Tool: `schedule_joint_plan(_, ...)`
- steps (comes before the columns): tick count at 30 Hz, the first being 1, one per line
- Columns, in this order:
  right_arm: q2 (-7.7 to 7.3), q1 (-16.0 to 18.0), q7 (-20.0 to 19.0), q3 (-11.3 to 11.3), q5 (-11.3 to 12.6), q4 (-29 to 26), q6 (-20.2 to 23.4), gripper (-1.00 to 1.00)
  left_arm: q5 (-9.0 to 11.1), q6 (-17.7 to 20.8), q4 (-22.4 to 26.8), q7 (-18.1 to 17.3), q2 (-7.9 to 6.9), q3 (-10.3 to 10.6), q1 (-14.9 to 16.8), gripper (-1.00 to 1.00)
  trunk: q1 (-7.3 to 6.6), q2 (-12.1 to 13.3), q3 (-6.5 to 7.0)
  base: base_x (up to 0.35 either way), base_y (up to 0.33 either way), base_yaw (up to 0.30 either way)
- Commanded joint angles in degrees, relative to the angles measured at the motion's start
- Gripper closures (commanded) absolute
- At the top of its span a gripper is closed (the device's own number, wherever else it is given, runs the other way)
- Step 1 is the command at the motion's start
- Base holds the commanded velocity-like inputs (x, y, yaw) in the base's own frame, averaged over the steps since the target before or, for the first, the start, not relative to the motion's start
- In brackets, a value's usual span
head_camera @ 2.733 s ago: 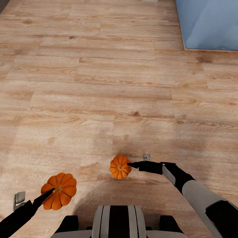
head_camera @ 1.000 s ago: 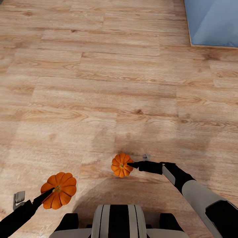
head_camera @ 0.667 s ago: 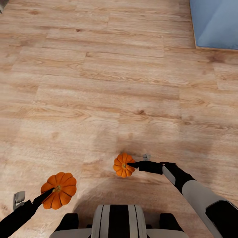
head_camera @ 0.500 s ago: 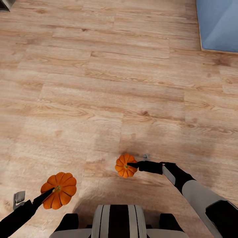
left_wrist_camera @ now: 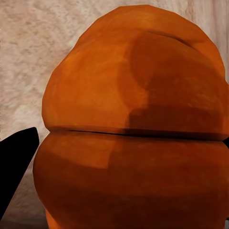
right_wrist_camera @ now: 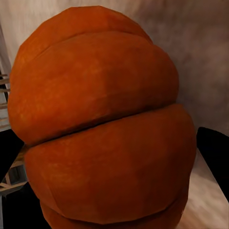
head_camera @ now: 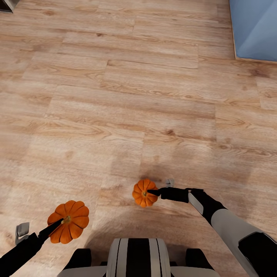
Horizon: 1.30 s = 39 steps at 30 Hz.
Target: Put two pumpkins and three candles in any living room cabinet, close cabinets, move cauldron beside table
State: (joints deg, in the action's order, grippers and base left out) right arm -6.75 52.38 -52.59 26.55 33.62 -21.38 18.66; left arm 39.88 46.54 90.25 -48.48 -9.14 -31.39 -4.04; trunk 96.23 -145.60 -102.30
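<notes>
Two bright-orange ribbed pumpkins hang above the wooden floor, one in each hand. In the head view my left gripper point(head_camera: 57, 225) is shut on the larger-looking pumpkin point(head_camera: 71, 221) at the lower left. My right gripper point(head_camera: 151, 192) is shut on the other pumpkin point(head_camera: 142, 193) near the centre bottom. Seen from the left wrist, the pumpkin point(left_wrist_camera: 133, 124) sits close against the camera with a dark finger point(left_wrist_camera: 14, 167) beside it. From the right wrist, its pumpkin point(right_wrist_camera: 100, 119) sits between dark fingers point(right_wrist_camera: 214, 152). Cabinet, candles, cauldron and table are out of view.
Light wood plank floor point(head_camera: 127, 96) stretches ahead. A pale blue-grey flat surface point(head_camera: 256, 27) lies at the top right. A dark corner of something point(head_camera: 5, 4) shows at the top left. My base point(head_camera: 138, 257) is at the bottom.
The whole floor pattern has slid rightward and down in the picture, so the camera has moved. Both pumpkins stay held, the left one in the same place relative to my arm, the right one shifted a little relative to my fingertips.
</notes>
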Motion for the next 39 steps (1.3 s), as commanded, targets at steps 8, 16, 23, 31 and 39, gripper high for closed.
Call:
schedule_joint_plan(8, 0.2, 0.0, 0.02, 0.0, 0.04, -0.14, 0.03, 1.0, -0.03, -0.17, -0.17, 0.09, 0.09, -0.12, 0.0, 1.0, 0.0, 0.0, 0.0, 0.0, 0.0, 0.0)
schedule_joint_plan(16, 0.32, -0.07, -0.03, 0.0, 0.05, -0.18, -0.06, 1.0, -0.12, -0.54, -0.24, 0.14, 0.27, -0.14, -0.08, 1.0, 0.0, 0.0, 0.0, 0.0, 0.0, 0.0)
schedule_joint_plan(23, 0.31, -0.15, -0.1, 0.04, 0.05, -0.26, -0.4, 1.0, -0.31, -0.57, -0.25, 0.18, 0.48, -0.1, -0.09, 1.0, 0.0, 0.0, 0.0, 0.0, 0.0, 0.0)
schedule_joint_plan(31, -1.82, -3.51, -0.13, -0.24, 0.17, -14.46, 0.37, 1.0, -0.1, -1.51, -1.56, 0.36, 0.6, -0.1, -0.14, 1.0, 0.0, 0.0, 0.0, 0.0, 0.0, 0.0)
schedule_joint_plan(39, -6.43, -9.35, 0.53, -0.7, 0.3, -31.36, 4.62, 1.0, -0.06, -1.76, -1.64, 0.64, 0.82, -0.13, -0.17, 1.0, -0.1, 0.05, 0.89, 0.0, 0.0, 0.0)
